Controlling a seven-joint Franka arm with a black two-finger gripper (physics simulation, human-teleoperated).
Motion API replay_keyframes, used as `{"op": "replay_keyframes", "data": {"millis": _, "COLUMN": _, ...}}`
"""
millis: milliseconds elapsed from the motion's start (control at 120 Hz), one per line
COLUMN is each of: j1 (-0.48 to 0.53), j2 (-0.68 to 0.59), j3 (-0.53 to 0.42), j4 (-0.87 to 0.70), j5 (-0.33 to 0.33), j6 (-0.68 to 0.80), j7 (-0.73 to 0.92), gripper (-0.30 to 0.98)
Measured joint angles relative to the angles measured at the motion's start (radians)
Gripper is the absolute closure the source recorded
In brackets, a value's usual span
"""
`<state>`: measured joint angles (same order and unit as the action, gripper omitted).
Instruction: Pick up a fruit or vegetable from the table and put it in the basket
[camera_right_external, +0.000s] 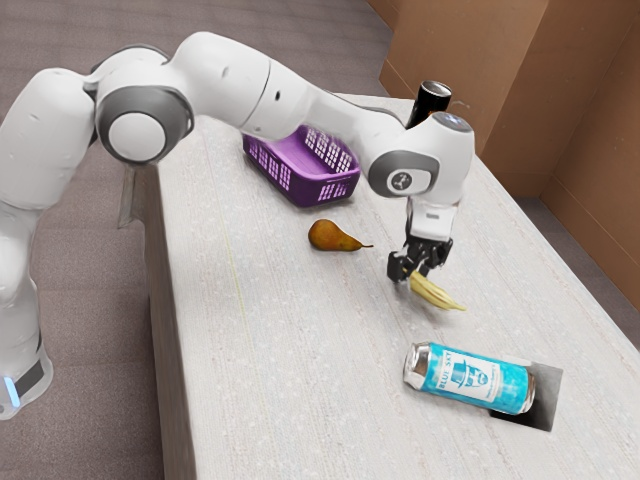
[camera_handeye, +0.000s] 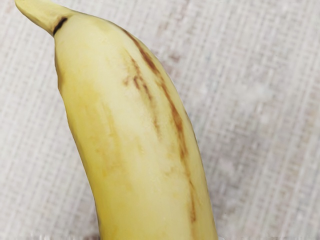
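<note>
At the exterior view's left, the white arm (camera_right_external: 140, 110) rises beside the pale bench (camera_right_external: 215, 400) and reaches over it toward the right. Next comes the purple basket (camera_right_external: 335, 192), upright on the bench, its sides pierced with small holes, the arm hiding part of it. The pear (camera_right_external: 327, 236), reddish brown, lies on its side just beside the basket, its stem pointing toward the tool (camera_right_external: 420, 266). The tool points down at one end of the banana (camera_right_external: 436, 293); I cannot tell whether it is clenched on the fruit or released. The banana is outside the basket, its other end slanting away toward the exterior view's lower right. In the wrist view it is yellow with brown streaks and a dark mark near its narrow tip. Behind the arm's wrist stands a dark can (camera_right_external: 432, 96). Farthest right, a blue can (camera_right_external: 470, 378) lies on its side, one end over a gray square (camera_right_external: 549, 385).
</note>
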<state>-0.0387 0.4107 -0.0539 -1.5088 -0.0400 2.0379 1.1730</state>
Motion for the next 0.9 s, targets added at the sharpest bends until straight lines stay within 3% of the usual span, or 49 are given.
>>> {"op": "replay_keyframes", "data": {"millis": 183, "j1": 0.000, "j2": -0.094, "j3": 0.053, "j4": -0.001, "j5": 0.000, "j6": -0.080, "j7": -0.019, "gripper": 0.53}}
{"op": "replay_keyframes", "data": {"millis": 375, "j1": 0.001, "j2": -0.206, "j3": 0.201, "j4": 0.000, "j5": 0.010, "j6": -0.194, "j7": -0.058, "gripper": 0.52}}
{"op": "replay_keyframes", "data": {"millis": 900, "j1": 0.014, "j2": -0.235, "j3": 0.509, "j4": 0.028, "j5": 0.026, "j6": -0.376, "j7": -0.179, "gripper": 0.53}}
